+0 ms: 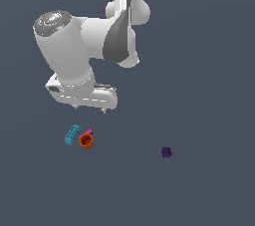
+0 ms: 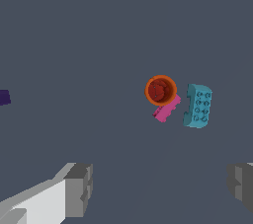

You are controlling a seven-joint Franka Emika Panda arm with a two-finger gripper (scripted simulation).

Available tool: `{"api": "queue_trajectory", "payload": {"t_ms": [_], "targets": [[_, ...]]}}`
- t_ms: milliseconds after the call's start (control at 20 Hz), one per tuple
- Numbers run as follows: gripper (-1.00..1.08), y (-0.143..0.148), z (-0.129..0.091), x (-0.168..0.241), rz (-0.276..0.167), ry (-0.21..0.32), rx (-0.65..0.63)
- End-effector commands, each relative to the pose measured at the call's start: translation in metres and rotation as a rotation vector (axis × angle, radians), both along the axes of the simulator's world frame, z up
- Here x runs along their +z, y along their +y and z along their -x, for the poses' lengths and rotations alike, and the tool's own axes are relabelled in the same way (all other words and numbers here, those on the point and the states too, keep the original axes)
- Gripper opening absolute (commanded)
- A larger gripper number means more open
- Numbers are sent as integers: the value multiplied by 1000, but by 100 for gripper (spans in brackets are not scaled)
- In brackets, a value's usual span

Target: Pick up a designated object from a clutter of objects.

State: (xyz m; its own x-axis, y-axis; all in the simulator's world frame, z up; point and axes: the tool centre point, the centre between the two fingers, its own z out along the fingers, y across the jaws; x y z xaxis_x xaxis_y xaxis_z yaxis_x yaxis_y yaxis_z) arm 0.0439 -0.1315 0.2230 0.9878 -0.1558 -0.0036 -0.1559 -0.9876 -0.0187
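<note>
The teal studded brick (image 1: 72, 134) lies on the grey floor, studs up, in the exterior view's lower left. It also shows in the wrist view (image 2: 198, 105). An orange ribbed cup (image 1: 86, 142) (image 2: 160, 90) stands right beside it, with a small pink block (image 1: 88, 133) (image 2: 166, 109) touching the cup. My gripper (image 1: 89, 108) hangs above and slightly to the exterior view's right of the brick, well clear of it. Its two grey fingers (image 2: 79, 188) stand wide apart with nothing between them.
A dark purple cube (image 1: 167, 152) (image 2: 4, 97) sits alone far toward the exterior view's right. The white arm (image 1: 84, 46) fills the exterior view's upper left. The floor is a plain grey surface.
</note>
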Motion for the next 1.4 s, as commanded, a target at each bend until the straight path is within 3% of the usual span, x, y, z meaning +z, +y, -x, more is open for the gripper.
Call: {"api": "queue_trajectory", "payload": {"t_ms": [0,650,1350], "targets": [[100,-21,-6,-24,0,-1,-24],[100,-110,-11,-128,13,0,-119],[100,-127,-8,-156,18,2,-137]]}}
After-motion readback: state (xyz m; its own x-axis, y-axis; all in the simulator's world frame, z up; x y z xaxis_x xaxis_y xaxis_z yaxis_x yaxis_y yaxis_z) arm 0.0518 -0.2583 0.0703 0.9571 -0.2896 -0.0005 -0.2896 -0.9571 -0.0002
